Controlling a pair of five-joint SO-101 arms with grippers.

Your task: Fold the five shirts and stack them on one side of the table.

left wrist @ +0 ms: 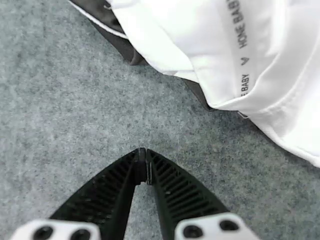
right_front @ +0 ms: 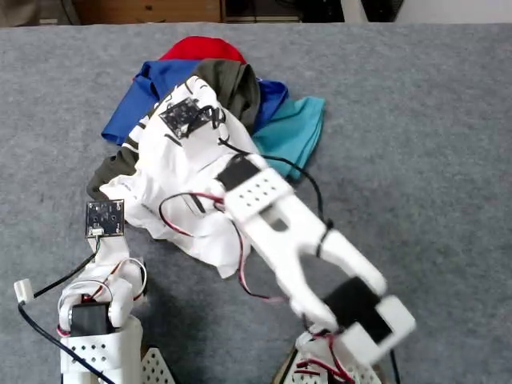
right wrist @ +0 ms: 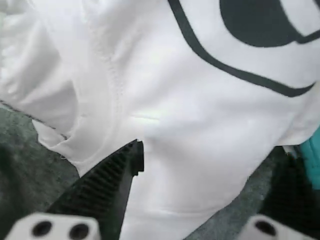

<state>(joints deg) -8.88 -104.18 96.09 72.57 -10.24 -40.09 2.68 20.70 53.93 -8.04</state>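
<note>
Above white shirt (right wrist: 200,100), R end effector (right wrist: 212,167) open, L end effector (left wrist: 144,156) closed, empty.

5 shirts lie unfolded in 1 crumpled heap on the grey table (right_front: 416,120). The white shirt (right_front: 172,170), printed with a dark graphic, sprawls on top. Beneath it spread the olive shirt (right_front: 236,84), the blue shirt (right_front: 140,100) and the teal shirt (right_front: 292,128). The red shirt (right_front: 202,48) peeks out at the far edge.
</note>
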